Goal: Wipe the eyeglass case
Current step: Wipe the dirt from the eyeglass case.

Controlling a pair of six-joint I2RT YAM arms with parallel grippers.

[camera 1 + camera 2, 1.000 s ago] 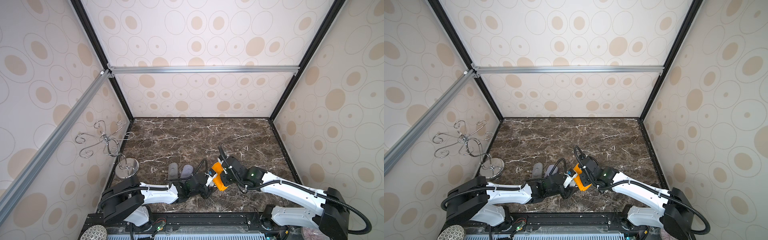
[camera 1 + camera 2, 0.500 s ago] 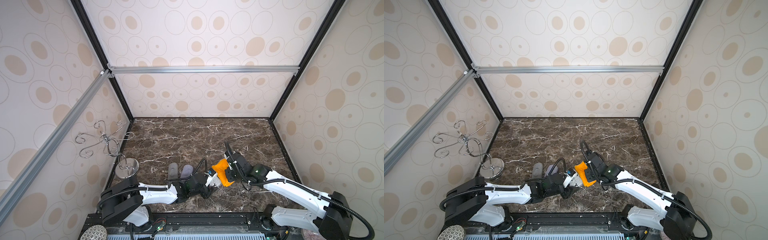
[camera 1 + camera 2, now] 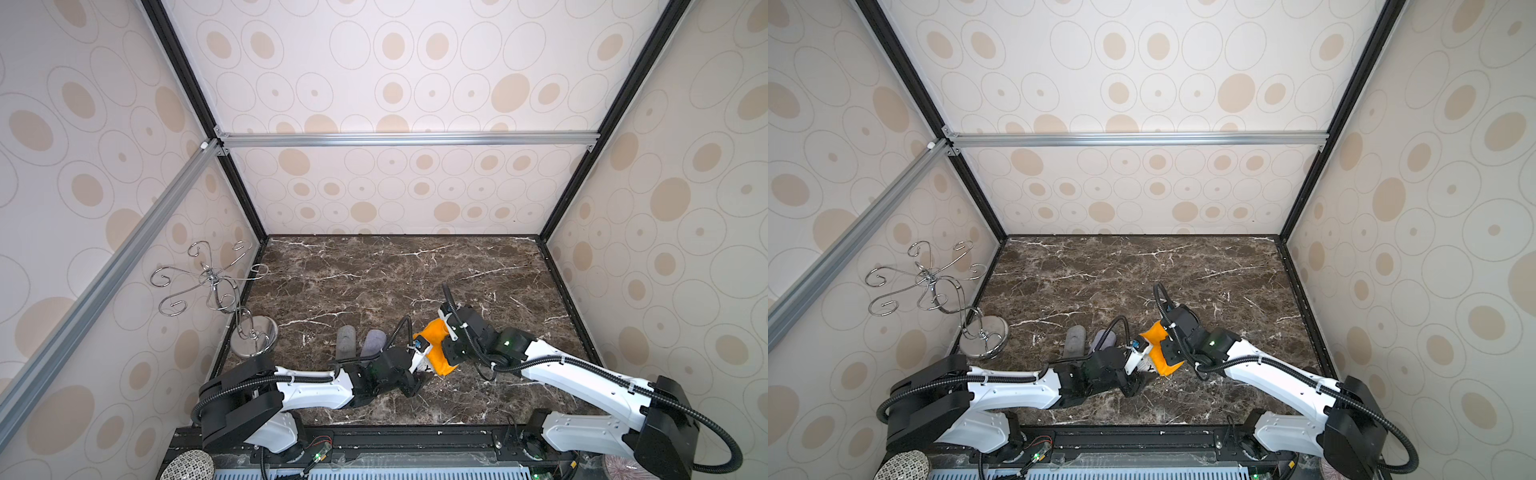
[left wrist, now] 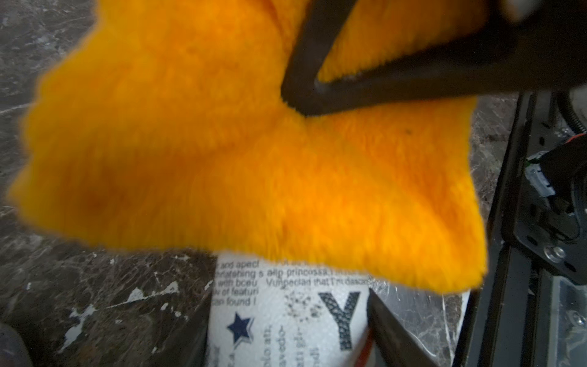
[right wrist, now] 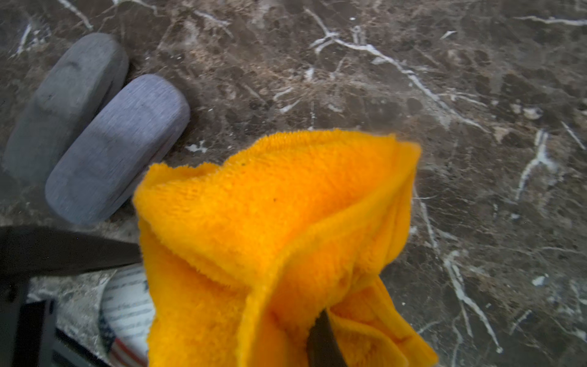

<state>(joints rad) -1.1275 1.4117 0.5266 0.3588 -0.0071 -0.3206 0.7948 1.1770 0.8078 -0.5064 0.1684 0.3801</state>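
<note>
Your left end effector (image 4: 287, 302) is closed on the eyeglass case (image 4: 286, 324), one black finger on each long side. The case is white, printed with lines of small text, a dark blue star and a big letter Y. It sits low over the counter (image 3: 374, 270), near the front edge and roughly midway between the two arms.

Your right end effector (image 4: 298, 98) is pinched tight on an orange cloth (image 4: 254, 159). In the left wrist view its two fingers meet in a point and the fluffy fabric bunches around them. The cloth hangs down and spreads over the far part of the case, so you see only the near part with the star and the Y. From the right wrist view, the cloth (image 5: 286, 206) fills the lower middle of the picture, and a strip of the printed case (image 5: 127, 305) shows beside it. You cannot tell from any view how firmly the cloth presses on the case.

In both top views the cloth (image 3: 436, 345) (image 3: 1160, 349) sits right where the two wrists meet.

Two grey cases lie side by side on the counter just behind the left arm, a darker one (image 5: 66, 101) and a lighter one (image 5: 117, 149), touching or nearly so. A chrome hook stand (image 3: 216, 286) stands in the near left corner, well apart from the work.
</note>
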